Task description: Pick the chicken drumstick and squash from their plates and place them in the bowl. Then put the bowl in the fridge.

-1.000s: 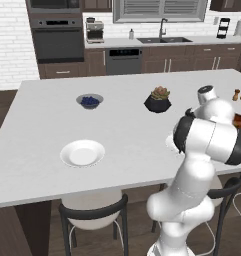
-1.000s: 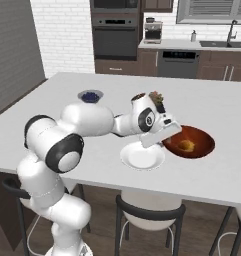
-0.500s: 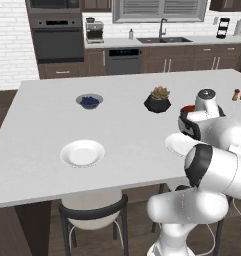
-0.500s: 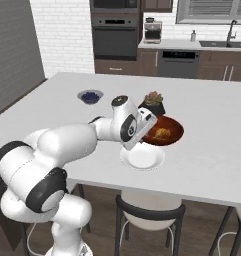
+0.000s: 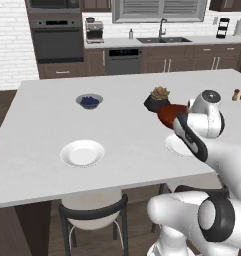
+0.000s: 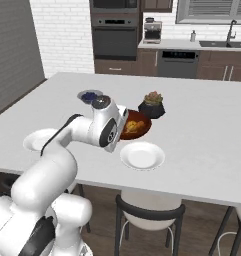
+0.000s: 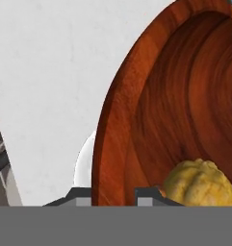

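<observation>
Arm folded across the island counter (image 5: 47, 125), hand tipped sideways, gripper (image 7: 113, 194) clamped on the rim of the bowl (image 6: 136, 125), one finger outside the wall and one inside. Bowl lifted clear of the counter, hanging above the near plate (image 6: 142, 155) and just in front of the black succulent pot (image 6: 152, 106). Glossy red-brown wood grain on the bowl's curved inner wall, thick rounded rim. Squash (image 7: 201, 182) resting inside, lumpy, matte yellow. Orange-brown mass beside it in the right base view, probably the chicken drumstick (image 6: 138, 123), too small to confirm. Second plate (image 5: 82, 152) shallow, white, raised rim, well apart to the left. Small grey bowl (image 5: 89, 101) with blue contents farther back.
</observation>
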Controlling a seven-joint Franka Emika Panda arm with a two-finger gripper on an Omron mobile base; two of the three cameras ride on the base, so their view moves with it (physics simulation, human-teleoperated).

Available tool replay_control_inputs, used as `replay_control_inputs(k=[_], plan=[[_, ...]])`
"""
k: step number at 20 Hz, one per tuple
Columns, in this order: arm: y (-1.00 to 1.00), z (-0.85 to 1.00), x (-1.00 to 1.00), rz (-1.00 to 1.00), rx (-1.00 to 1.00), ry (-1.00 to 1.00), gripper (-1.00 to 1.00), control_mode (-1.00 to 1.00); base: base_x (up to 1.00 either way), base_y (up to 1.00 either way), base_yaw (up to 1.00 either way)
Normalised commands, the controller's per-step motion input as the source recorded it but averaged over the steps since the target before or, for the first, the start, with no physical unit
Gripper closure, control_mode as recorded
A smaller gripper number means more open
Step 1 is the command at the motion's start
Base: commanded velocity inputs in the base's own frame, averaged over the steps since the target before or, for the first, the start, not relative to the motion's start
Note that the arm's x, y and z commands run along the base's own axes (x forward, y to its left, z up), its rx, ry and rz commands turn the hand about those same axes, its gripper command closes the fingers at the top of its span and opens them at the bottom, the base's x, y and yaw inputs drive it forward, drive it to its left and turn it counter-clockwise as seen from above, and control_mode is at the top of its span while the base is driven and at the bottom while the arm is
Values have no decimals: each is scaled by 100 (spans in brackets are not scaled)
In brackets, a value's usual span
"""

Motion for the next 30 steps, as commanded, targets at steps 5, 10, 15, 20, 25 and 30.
replay_control_inputs(k=[5, 10, 15, 20, 25, 30], plan=[[27, 64, -61, 7, -1, 0, 100, -100, 0, 0, 0], [10, 46, -57, 4, 0, 2, 100, -100, 0, 0, 0], [32, 38, -39, 5, 0, 8, 100, -100, 0, 0, 0], [2, 28, -42, -2, 0, 1, 100, -100, 0, 0, 0], [0, 7, -49, -4, 0, -4, 100, -100, 0, 0, 0], [4, 20, -25, -1, 0, -11, 100, -100, 0, 0, 0]])
